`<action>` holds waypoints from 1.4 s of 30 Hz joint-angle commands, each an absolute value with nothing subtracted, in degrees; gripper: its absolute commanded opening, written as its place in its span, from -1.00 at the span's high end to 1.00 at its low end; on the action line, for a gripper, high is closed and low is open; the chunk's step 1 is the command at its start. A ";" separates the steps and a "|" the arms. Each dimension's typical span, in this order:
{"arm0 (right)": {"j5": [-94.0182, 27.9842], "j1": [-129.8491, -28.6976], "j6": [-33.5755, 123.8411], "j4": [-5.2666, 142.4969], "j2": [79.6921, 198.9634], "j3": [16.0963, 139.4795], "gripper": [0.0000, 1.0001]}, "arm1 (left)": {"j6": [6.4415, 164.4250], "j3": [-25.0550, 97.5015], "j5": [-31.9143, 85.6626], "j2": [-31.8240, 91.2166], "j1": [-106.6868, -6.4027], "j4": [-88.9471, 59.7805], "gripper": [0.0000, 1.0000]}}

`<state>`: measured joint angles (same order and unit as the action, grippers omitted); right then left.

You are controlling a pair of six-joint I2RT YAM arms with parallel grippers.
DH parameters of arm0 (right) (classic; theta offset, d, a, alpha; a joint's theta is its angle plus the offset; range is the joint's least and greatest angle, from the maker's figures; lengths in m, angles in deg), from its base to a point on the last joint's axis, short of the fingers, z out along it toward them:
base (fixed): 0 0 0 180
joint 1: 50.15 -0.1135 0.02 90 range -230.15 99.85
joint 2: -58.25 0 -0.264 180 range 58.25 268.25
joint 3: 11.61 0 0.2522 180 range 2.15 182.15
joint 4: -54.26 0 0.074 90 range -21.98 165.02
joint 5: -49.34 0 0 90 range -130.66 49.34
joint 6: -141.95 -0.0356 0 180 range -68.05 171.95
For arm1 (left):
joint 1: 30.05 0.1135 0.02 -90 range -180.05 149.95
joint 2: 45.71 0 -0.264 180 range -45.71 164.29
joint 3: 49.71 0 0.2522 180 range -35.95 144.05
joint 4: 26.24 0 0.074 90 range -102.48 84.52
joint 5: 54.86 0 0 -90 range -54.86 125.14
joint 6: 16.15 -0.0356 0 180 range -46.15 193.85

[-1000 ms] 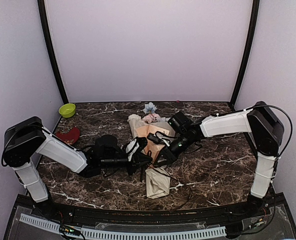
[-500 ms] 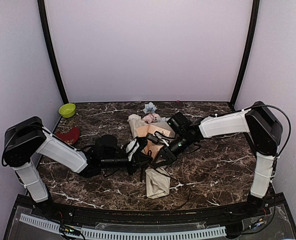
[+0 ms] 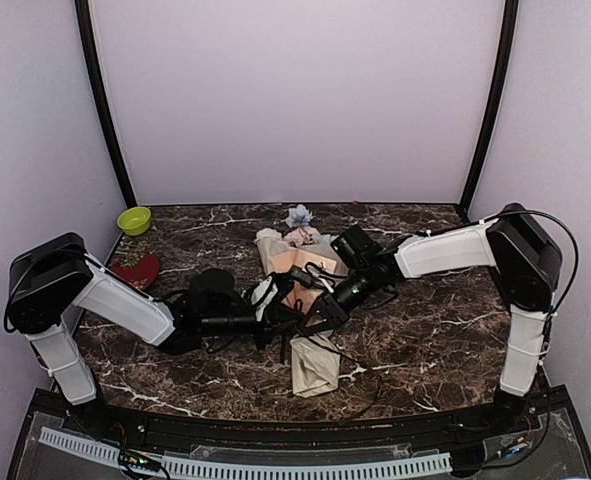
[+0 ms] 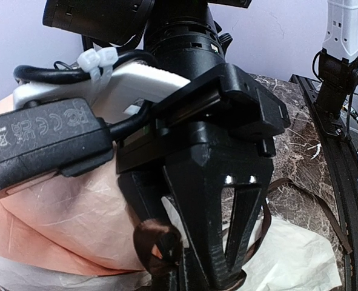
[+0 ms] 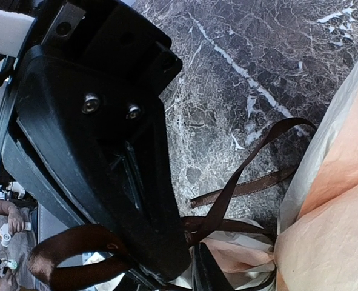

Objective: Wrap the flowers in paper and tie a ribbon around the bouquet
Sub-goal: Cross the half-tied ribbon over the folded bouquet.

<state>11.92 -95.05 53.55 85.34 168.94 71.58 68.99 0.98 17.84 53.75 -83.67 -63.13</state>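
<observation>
The bouquet [image 3: 297, 290] lies on the marble table, with the pink and white flowers [image 3: 300, 236] at its far end and the beige paper [image 3: 313, 368] tapering toward me. Both grippers meet over its middle. My left gripper [image 3: 291, 318] [image 4: 218, 279] is shut, with a loop of the dark brown ribbon [image 4: 154, 239] at its fingertips above peach paper [image 4: 57, 218]. My right gripper [image 3: 317, 310] [image 5: 191, 267] is closing on crossing strands of ribbon [image 5: 251, 185] beside the paper [image 5: 336, 206]. A ribbon tail [image 3: 365, 372] trails toward the front right.
A green bowl [image 3: 134, 220] stands at the back left, with a red object [image 3: 137, 270] in front of it. A pale blue flower [image 3: 298, 214] lies just beyond the bouquet's heads. Purple walls enclose the table on three sides.
The right gripper has crept slightly left, closer to the left gripper over the bouquet. The left arm and the bouquet have stayed put.
</observation>
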 commanded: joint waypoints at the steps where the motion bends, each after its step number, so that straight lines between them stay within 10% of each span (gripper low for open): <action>1: 10.96 -95.56 52.07 82.15 169.79 71.21 0.59 | 69.46 1.93 16.96 53.83 -83.57 -64.86 1.00; 6: 8.76 -95.58 52.15 82.88 169.20 71.28 1.00 | 69.46 1.68 17.33 53.47 -83.57 -64.84 1.00; 42: -5.53 -93.65 45.51 79.88 159.85 65.81 1.00 | 71.61 4.60 19.85 57.01 -83.31 -65.70 1.00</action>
<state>-5.35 -93.96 46.04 81.69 160.46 65.99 71.53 2.71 20.15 56.18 -83.30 -65.08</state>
